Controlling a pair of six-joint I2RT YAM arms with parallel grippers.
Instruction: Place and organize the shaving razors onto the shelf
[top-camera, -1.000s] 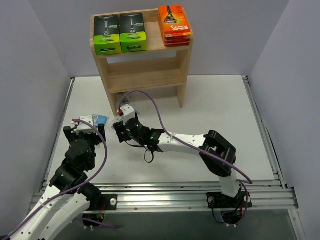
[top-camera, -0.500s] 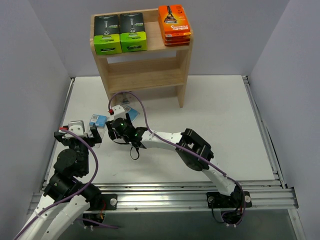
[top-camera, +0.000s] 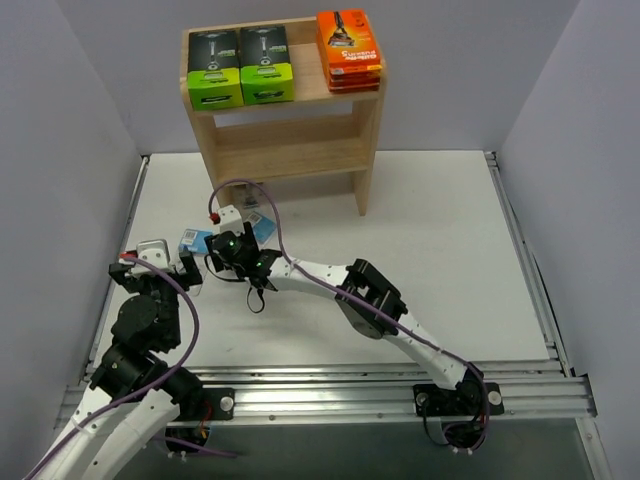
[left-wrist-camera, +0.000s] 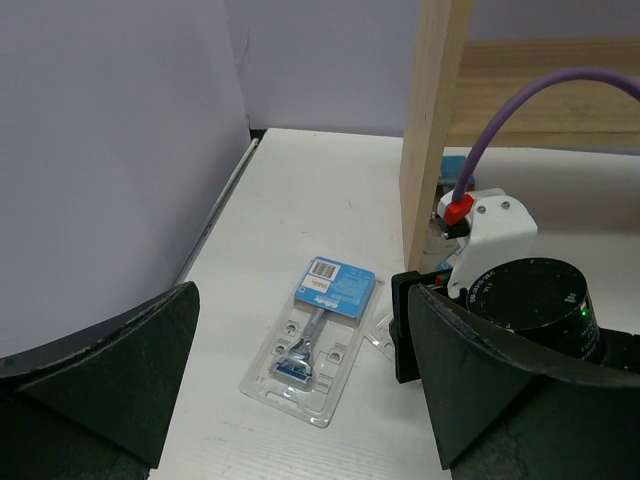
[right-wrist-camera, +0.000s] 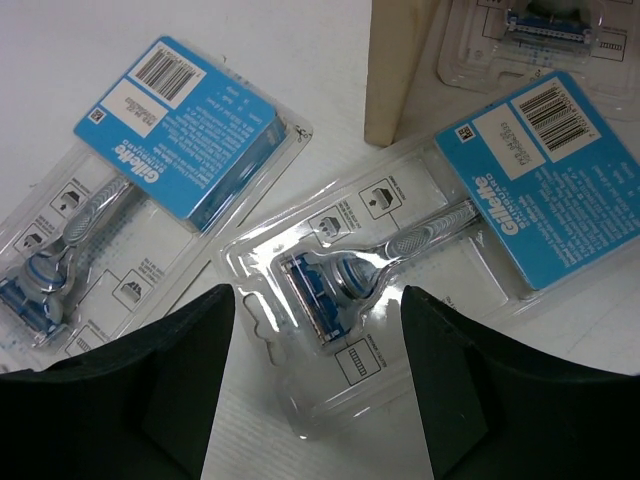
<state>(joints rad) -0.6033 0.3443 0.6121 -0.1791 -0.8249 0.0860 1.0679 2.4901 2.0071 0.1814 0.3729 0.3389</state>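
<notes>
Top external view: two green boxes (top-camera: 240, 65) and stacked orange boxes (top-camera: 348, 50) sit on the shelf's (top-camera: 308, 86) top tier. Left wrist view: the left gripper (left-wrist-camera: 300, 300) is spread wide and empty over a blister pack (left-wrist-camera: 315, 340) lying flat on the table (left-wrist-camera: 300, 200). Right wrist view: the right gripper (right-wrist-camera: 315, 300) hovers with its fingers parted over a second pack (right-wrist-camera: 400, 250), with another pack (right-wrist-camera: 130, 200) just beside it.

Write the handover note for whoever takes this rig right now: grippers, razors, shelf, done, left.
Left gripper: open, empty, facing the leftmost blister pack.
Right gripper: open, empty, hovering over the middle blister pack.
Done: two green boxes and the orange stack sit on the shelf, top tier.
Left: all three blister packs lie on the table by a shelf leg, the third blister pack beyond it.
</notes>
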